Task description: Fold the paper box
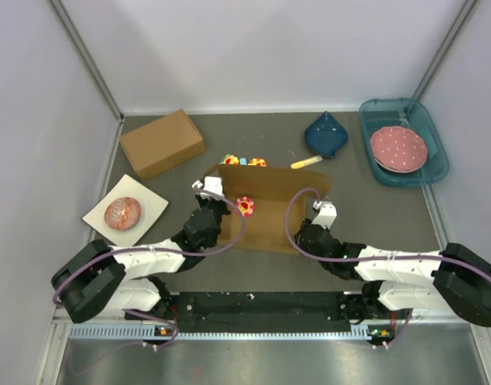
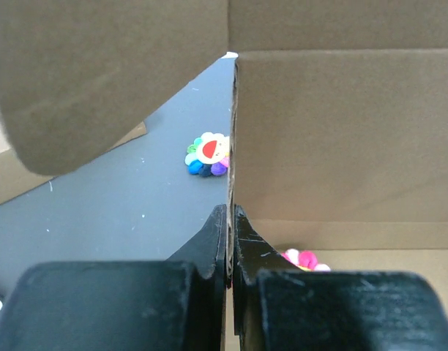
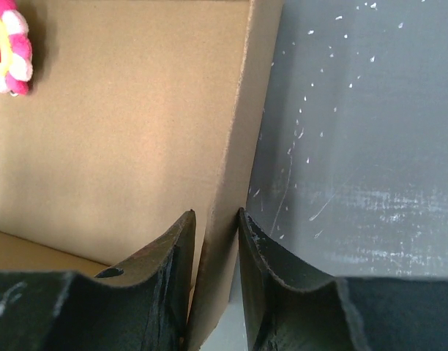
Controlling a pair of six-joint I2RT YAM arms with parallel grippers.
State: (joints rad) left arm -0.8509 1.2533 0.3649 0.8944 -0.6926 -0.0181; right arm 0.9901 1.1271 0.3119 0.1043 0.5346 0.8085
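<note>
While the left gripper (image 2: 230,218) pinches one wall of the single paper box (image 1: 274,226), the right gripper (image 3: 217,219) straddles another.

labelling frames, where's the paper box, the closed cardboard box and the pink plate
paper box (image 1: 265,228): top view, bare cardboard panel
closed cardboard box (image 1: 163,143): top view, top face
pink plate (image 1: 398,148): top view, its centre

No readable text, labels, numbers anywhere; paper box (image 1: 265,228) plain brown, unprinted.
</note>
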